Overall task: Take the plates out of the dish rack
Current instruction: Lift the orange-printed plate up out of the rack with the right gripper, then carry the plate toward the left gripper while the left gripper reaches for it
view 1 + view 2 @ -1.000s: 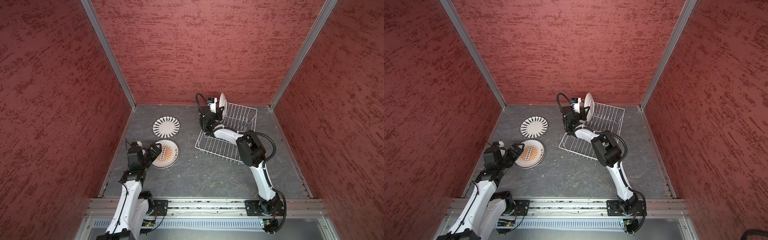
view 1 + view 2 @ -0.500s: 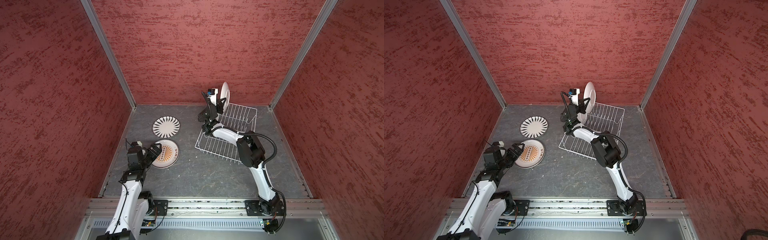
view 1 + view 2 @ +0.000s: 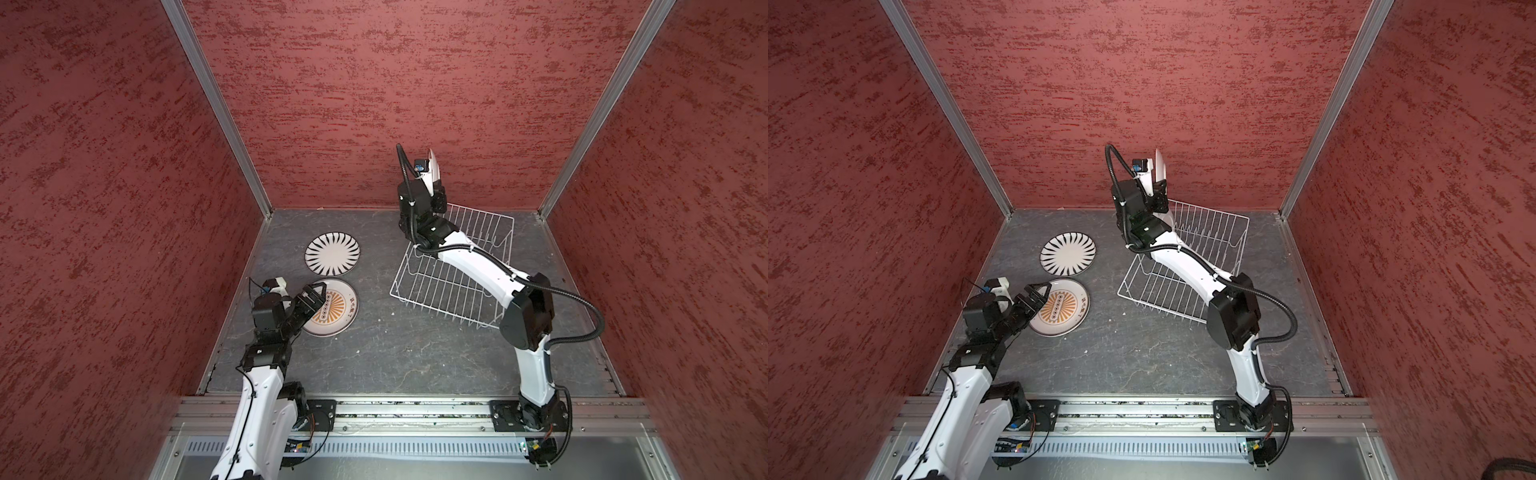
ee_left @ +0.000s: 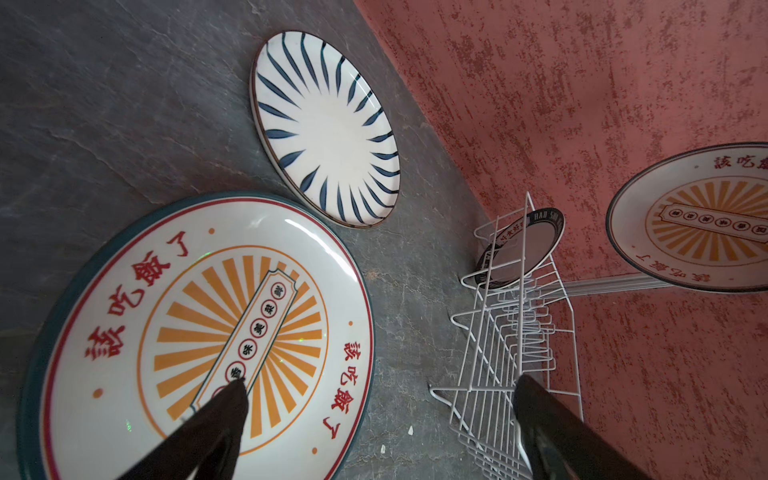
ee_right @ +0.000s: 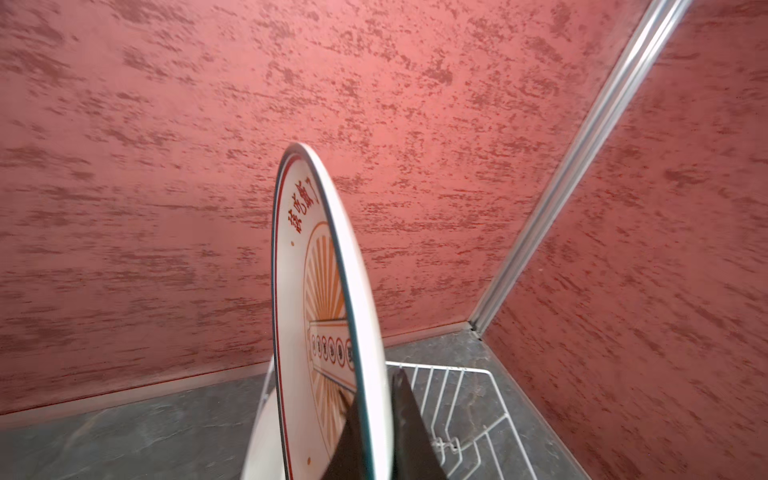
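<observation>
My right gripper (image 5: 372,386) is shut on the rim of an orange sunburst plate (image 5: 328,291). It holds the plate (image 3: 433,166) upright, raised above the far left end of the white wire dish rack (image 3: 457,286). A dark-rimmed lettered plate (image 4: 523,249) still stands in the dish rack (image 4: 519,374). On the floor at the left lie a black-striped plate (image 3: 332,254) and a second orange sunburst plate (image 3: 336,311). My left gripper (image 3: 312,297) hovers open over that sunburst plate's near edge (image 4: 199,332), holding nothing.
Red textured walls close in on three sides, and the held plate is near the back wall (image 3: 415,104). A metal rail (image 3: 395,409) runs along the front edge. The right arm (image 3: 478,266) stretches across the rack.
The right gripper has lifted the sunburst plate up out of the rack's far end. The left arm has stayed still.
</observation>
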{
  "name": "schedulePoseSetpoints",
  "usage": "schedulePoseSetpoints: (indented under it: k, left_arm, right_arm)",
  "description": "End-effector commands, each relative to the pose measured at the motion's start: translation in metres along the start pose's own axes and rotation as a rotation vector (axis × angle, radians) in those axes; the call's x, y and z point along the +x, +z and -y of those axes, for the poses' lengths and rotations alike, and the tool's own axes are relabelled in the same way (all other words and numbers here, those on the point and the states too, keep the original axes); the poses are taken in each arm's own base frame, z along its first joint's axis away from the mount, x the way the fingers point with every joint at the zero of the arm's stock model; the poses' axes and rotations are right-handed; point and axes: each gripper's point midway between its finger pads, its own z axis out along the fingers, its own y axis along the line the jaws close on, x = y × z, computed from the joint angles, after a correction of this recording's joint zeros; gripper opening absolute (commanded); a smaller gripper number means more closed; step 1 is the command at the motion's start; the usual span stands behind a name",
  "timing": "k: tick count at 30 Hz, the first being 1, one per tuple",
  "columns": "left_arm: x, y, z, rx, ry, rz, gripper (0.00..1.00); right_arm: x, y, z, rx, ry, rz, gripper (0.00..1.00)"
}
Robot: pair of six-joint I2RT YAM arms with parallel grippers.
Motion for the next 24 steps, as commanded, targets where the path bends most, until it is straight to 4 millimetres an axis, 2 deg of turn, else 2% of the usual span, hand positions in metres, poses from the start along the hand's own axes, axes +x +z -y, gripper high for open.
schedulePoseSetpoints:
  k: [1, 9, 19, 24]
  left_arm:
    - [-0.009, -0.004, 0.027, 0.093, 0.038, 0.010, 0.99]
    - [0.004, 0.007, 0.041, 0.188, -0.003, -0.094, 0.99]
    - [0.001, 0.006, 0.050, 0.226, -0.017, -0.088, 0.99]
    - [0.002, 0.008, 0.057, 0.265, -0.022, -0.101, 0.99]
  right_arm:
    - [0.003, -0.017, -0.016, -0.223, 0.130, -0.088, 0.00]
    - [0.023, -0.044, -0.044, -0.550, 0.267, -0.179, 0.00]
    - [0.022, -0.087, -0.047, -0.836, 0.457, -0.254, 0.00]
    - [0.035, -0.104, -0.053, -0.959, 0.527, -0.320, 0.00]
